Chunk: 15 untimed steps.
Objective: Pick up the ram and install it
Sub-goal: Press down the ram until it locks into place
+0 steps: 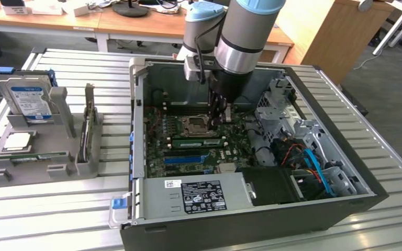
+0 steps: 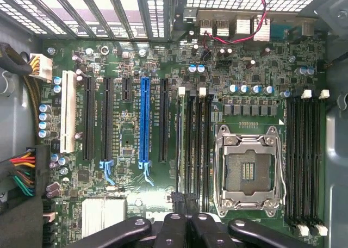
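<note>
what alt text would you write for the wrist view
The gripper, shut, hangs over the black memory slots of a green motherboard, beside an empty processor socket. A blue expansion slot stands among black expansion slots further along the board.

Open computer case (image 1: 271, 235) on a slatted metal table (image 1: 40, 219), grey power supply (image 1: 194, 196) at six o'clock inside it. At nine o'clock from the case in the exterior view, a grey holder (image 1: 19, 178) carrying an upright hard drive (image 1: 25, 99) and a silver processor chip (image 1: 17, 141). On the motherboard (image 1: 160, 137), open processor socket (image 1: 195, 124) at twelve o'clock from a blue slot (image 1: 186, 157).
</note>
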Available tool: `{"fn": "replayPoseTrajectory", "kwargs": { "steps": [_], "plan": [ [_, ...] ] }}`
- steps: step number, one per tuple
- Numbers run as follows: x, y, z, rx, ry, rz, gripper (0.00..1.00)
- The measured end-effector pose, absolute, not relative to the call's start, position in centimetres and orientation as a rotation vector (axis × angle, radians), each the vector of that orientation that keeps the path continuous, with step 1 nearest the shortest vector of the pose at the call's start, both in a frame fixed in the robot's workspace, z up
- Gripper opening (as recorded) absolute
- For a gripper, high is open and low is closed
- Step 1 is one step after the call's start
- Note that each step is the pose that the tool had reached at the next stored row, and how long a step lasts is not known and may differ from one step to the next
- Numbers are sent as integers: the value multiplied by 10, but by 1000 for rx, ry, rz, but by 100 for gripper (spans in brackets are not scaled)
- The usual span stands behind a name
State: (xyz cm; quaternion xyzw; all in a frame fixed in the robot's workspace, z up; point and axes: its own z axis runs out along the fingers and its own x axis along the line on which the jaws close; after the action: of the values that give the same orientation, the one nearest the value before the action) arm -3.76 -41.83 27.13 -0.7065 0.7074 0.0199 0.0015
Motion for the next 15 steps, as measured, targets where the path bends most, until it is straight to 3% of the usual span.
{"fn": "replayPoseTrajectory", "kwargs": {
  "steps": [15],
  "plan": [
    [-27,-418,271,-2217,2220,62,11]
  ]
}}
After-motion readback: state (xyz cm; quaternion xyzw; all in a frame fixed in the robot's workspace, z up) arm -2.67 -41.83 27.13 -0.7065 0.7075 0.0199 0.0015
